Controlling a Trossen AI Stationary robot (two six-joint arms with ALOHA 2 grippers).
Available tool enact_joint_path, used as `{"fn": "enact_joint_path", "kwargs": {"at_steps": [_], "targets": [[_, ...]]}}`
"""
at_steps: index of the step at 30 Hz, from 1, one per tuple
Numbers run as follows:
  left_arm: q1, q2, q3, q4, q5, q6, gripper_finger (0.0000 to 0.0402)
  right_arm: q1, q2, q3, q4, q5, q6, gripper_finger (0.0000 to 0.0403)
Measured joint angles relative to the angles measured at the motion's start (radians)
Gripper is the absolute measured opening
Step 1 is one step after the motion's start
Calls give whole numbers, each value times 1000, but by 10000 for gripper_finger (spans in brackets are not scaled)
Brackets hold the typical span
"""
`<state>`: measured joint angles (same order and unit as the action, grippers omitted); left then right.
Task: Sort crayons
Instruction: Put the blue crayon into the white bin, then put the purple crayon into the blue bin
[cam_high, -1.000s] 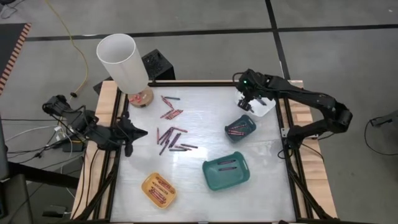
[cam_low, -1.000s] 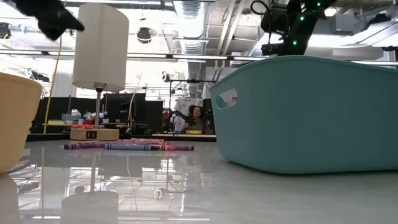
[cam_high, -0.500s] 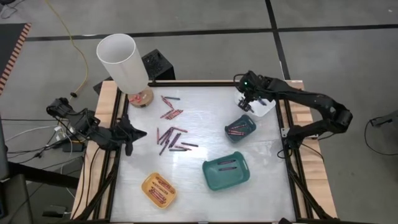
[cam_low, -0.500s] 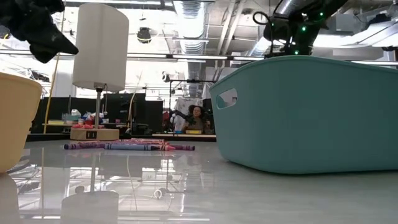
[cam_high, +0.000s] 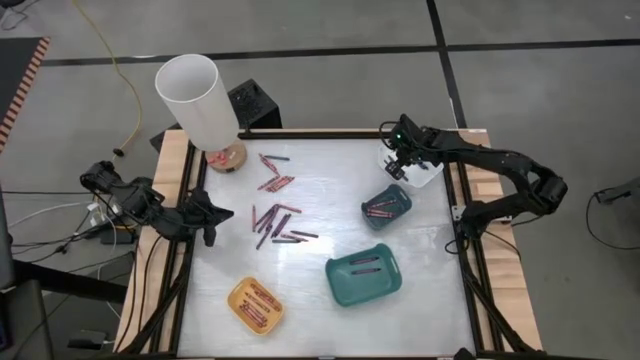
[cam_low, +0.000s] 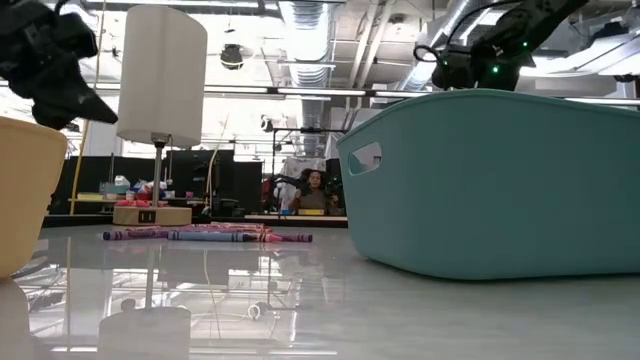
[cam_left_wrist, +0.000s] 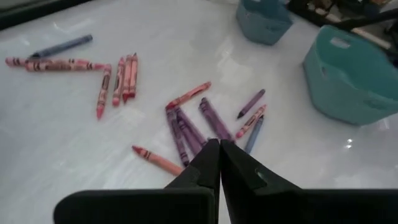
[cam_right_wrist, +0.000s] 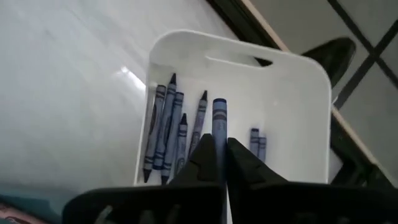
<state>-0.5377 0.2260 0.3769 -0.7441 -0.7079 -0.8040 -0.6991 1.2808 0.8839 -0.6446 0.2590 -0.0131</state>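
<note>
White desk (cam_high: 320, 300): right gripper (cam_right_wrist: 219, 152), jaws pinching a blue crayon (cam_right_wrist: 219, 118), hangs over the white tray (cam_right_wrist: 298, 106). Released crooked, the crayon could bounce out. Left gripper (cam_left_wrist: 219, 163), jaws together and empty, hovers above loose crayons (cam_left_wrist: 193, 127).

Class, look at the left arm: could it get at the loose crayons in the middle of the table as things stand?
Probably yes. The left gripper, fingers shut, hangs just beside the loose crayons, and nothing stands between them. It would have to open first.
</note>
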Motion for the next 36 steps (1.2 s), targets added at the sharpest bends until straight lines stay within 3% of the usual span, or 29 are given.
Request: {"fn": "enact_joint_path", "kwargs": {"at_steps": [11, 21, 28, 31, 36], "targets": [[0, 0, -89, 2, -16, -70, 0, -54, 0, -57, 44, 1, 91, 48], [0, 0, -89, 92, -88, 96, 0, -63, 0, -57, 52, -49, 91, 125], [0, -19, -89, 115, -169, 129, 0, -32, 0, -57, 53, -50, 92, 148], [-8, -67, -89, 193, -130, 225, 0, -14, 0, -57, 54, -52, 92, 147], [-29, -173, -89, 341, 33, 441, 0, 3, 0, -56, 56, -52, 92, 143]]}}
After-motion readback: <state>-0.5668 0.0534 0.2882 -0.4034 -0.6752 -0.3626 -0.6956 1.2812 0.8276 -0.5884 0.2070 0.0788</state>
